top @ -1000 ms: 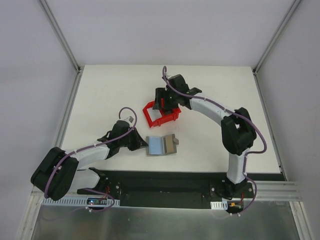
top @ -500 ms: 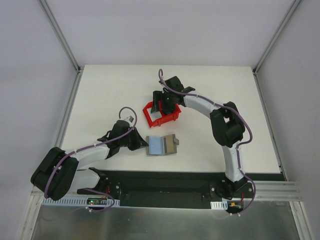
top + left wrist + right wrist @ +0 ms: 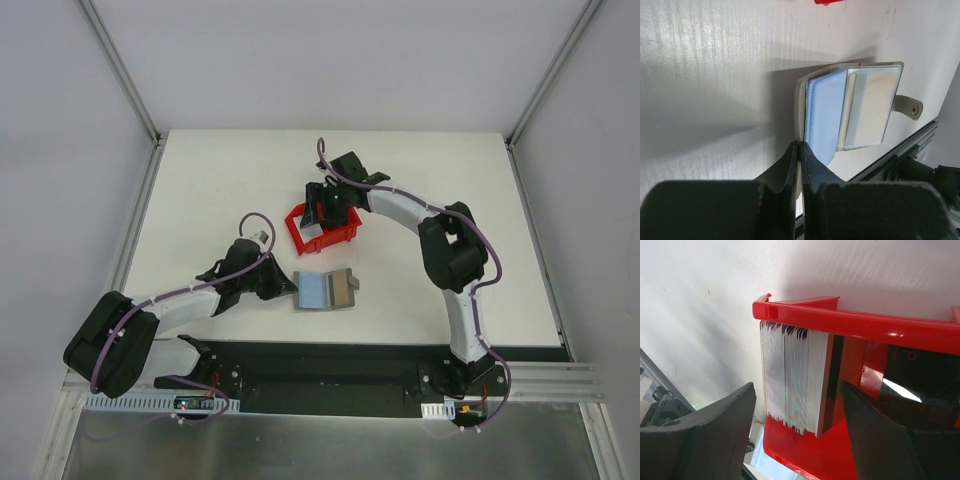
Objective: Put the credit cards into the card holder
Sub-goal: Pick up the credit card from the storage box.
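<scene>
- The white counter (image 3: 220, 190) carries everything.
- The right arm (image 3: 455, 250) reaches from the near edge to the middle of the counter.
- The left arm (image 3: 170, 305) lies low along the near edge, pointing at the holder.
- The red bin (image 3: 347, 236) sits about mid-counter.
- The holder (image 3: 325, 290) lies open and flat between the bin and the near edge, blue-grey sleeves up, strap out to the right.
- The right end effector (image 3: 797, 390) is spread wide inside the bin, one finger on each side of the cards.
- The left end effector (image 3: 799, 150) is pinched tight on the holder's left edge.
- The cards (image 3: 795, 380) stand on edge in a packed stack against one bin wall; they are mostly white, with a dark one on the outside.
</scene>
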Action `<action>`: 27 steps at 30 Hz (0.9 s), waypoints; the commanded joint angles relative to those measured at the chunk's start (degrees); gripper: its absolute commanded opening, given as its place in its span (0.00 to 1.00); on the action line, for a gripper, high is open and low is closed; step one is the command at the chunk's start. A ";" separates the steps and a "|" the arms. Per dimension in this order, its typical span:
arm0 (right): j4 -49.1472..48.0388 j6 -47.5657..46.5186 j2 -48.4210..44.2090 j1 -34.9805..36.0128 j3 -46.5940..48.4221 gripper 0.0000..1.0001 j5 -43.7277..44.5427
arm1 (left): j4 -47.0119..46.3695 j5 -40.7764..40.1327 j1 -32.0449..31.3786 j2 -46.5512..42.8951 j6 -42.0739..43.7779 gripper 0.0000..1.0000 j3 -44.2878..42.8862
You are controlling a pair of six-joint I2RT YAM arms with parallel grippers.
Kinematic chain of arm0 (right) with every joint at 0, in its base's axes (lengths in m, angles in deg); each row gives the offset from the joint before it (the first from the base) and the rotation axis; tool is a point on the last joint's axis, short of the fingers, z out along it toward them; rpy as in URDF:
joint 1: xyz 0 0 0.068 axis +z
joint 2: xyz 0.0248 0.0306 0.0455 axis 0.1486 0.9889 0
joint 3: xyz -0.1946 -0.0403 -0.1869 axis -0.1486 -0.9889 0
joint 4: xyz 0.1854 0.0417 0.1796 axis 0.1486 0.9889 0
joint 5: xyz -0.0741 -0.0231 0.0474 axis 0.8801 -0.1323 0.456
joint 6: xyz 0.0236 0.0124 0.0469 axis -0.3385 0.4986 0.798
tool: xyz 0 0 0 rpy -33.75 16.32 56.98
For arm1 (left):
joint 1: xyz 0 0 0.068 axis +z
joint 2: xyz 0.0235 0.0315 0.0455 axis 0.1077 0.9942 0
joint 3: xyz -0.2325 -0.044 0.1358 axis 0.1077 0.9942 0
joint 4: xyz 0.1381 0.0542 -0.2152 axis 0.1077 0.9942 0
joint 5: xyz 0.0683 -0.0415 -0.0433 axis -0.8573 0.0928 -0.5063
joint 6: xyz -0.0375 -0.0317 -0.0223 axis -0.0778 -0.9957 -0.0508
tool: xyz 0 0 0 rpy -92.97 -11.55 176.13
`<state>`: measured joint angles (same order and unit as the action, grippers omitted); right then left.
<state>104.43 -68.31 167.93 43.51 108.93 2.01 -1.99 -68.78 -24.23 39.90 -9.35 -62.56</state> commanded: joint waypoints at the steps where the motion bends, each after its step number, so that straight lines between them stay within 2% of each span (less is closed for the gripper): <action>1: -0.57 -0.38 -2.19 -0.24 1.44 0.70 -3.15 | -0.99 1.05 -0.44 0.67 1.45 0.00 -2.27; 27: -1.01 -0.56 -5.01 -1.03 0.03 0.50 -0.51 | -0.90 1.58 -0.44 1.64 1.72 0.00 -2.72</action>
<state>104.23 -68.46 167.17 42.74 108.84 1.79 -1.97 -68.43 -24.23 41.04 -8.74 -63.46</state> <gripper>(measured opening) 0.525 0.006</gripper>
